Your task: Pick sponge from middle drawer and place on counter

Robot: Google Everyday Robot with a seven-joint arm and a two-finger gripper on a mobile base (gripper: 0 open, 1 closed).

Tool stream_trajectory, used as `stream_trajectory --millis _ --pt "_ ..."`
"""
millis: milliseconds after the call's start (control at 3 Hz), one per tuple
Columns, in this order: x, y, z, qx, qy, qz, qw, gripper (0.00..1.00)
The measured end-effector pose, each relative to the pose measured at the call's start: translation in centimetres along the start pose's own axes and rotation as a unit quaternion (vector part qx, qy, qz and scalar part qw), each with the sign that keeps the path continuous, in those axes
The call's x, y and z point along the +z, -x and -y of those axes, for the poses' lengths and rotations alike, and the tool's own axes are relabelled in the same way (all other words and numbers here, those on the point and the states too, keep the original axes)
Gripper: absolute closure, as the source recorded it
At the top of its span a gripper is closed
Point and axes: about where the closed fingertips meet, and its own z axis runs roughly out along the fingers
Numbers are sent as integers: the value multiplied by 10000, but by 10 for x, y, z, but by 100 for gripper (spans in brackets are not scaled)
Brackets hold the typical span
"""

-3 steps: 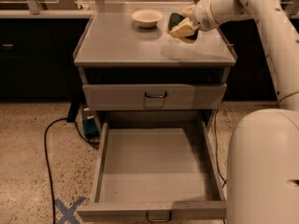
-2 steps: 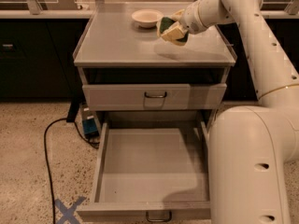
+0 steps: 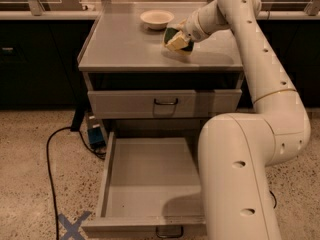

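My gripper (image 3: 181, 34) is over the grey counter (image 3: 120, 46), right of its middle, and is shut on the sponge (image 3: 174, 40). The sponge shows a dark green face and a yellow body, tilted, and sits just above or on the counter surface; I cannot tell which. The middle drawer (image 3: 150, 176) is pulled wide open below, its grey floor bare, with its wire handle (image 3: 169, 231) at the front edge. My arm comes up past the drawer's right side and hides that corner.
A white bowl (image 3: 157, 18) stands on the counter just behind and left of the sponge. A shut drawer front (image 3: 165, 103) is under the counter. A black cable (image 3: 50, 154), a blue box (image 3: 95, 134) and a blue tape cross (image 3: 72, 225) lie on the floor at left.
My gripper has carried the sponge leftward from the counter's right side toward the bowl and a little lower. The drawer has stayed open.
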Motion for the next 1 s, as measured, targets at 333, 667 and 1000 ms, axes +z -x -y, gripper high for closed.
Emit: stream_trajectory --millis 333,667,1000 --pt "15 -8 -11 190 250 -212 9993 100" --pt "16 -9 -12 201 274 -232 9992 81" --pt "16 -9 -12 201 274 -232 9992 58"
